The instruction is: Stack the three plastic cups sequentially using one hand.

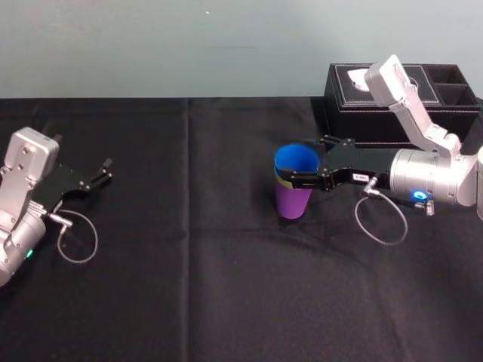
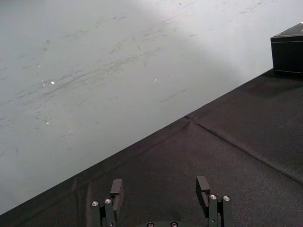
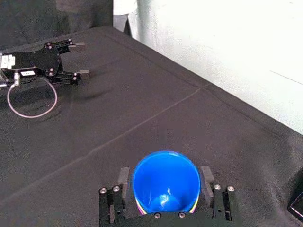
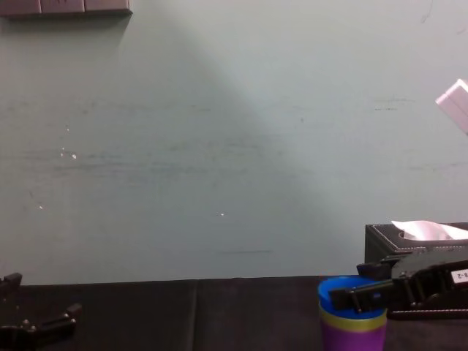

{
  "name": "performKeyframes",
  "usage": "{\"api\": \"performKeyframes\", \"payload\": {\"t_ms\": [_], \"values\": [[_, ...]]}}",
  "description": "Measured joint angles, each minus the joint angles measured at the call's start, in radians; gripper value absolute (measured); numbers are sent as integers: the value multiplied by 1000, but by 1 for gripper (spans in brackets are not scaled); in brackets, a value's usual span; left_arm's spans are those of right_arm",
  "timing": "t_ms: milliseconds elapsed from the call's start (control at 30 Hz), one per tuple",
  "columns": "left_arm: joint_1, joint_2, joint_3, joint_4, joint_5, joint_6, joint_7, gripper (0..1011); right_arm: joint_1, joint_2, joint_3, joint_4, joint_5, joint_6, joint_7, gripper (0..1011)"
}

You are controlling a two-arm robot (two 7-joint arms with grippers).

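Note:
The three plastic cups stand nested in one upright stack right of the table's middle: a purple cup at the bottom, a yellow-green cup showing as a thin band, and a blue cup on top. My right gripper reaches in from the right and straddles the blue cup's rim. In the right wrist view its fingers stand a little clear of the blue cup on both sides, so it is open. My left gripper rests open at the table's left, holding nothing.
A black tissue box with side compartments stands at the back right, just behind my right arm. Black cloth covers the table, and a pale wall rises close behind its far edge.

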Motion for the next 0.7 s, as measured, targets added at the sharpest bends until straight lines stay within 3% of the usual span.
{"api": "performKeyframes", "payload": {"t_ms": [167,700], "values": [[0,0,0,0,0,0,0,1012,0,0,0,-1,1,0,0,1003],[0,0,0,0,0,0,0,1012,0,1,1,-2,2,0,-2,1000]]}}
